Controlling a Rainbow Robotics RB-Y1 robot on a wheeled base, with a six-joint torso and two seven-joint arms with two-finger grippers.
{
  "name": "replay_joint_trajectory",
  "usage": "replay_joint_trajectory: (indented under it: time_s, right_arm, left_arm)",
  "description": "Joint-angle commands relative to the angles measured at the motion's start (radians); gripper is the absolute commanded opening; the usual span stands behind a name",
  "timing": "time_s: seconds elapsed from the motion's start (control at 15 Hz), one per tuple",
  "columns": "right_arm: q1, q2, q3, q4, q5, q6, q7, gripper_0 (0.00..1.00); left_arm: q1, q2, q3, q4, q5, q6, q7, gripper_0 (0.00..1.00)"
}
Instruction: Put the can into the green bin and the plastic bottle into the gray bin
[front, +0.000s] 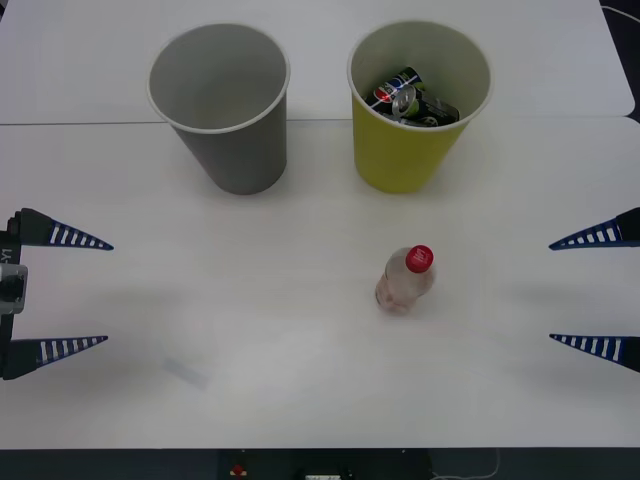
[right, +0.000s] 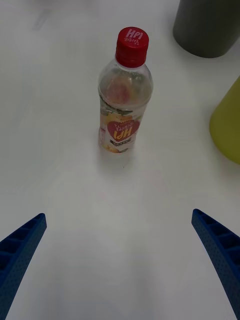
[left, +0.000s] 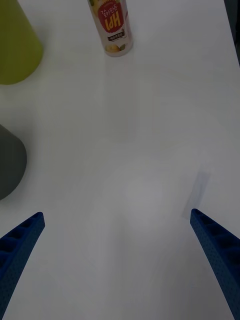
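The plastic bottle (front: 405, 279) (right: 124, 95) (left: 113, 26) with its red cap stands upright on the white table, in front of the green bin (front: 415, 105) (right: 227, 125) (left: 16, 45). Inside that bin lie several cans (front: 404, 97), among them a dark one with a blue and red logo. To the left of it stands the gray bin (front: 222, 105) (right: 210, 25) (left: 9, 162), holding nothing. My right gripper (front: 597, 292) (right: 120, 260) hangs open at the right edge, level with the bottle and well apart from it. At the left edge my left gripper (front: 62, 292) (left: 117, 260) is open too.
The white table (front: 250, 330) runs wide between both grippers. A seam crosses it behind the bins, and its dark front edge lies near me. A faint pale patch (front: 187, 372) (left: 199, 189) marks the surface at the front left.
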Motion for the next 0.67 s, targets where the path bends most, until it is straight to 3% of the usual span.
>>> replay_joint_trajectory:
  time_s: [0.07,0.4,0.67]
  right_arm:
    - [0.000,0.000,0.000,0.000,0.000,0.000,0.000,1.00]
    - [-0.024,0.030,0.024,-0.002,0.003,0.018,0.003,1.00]
    - [-0.055,0.073,0.096,0.073,-0.028,0.039,0.015,1.00]
  left_arm:
    - [0.000,0.000,0.000,0.000,0.000,0.000,0.000,1.00]
    - [0.000,0.000,0.000,0.000,0.000,0.000,0.000,1.00]
    - [0.000,0.000,0.000,0.000,0.000,0.000,0.000,1.00]
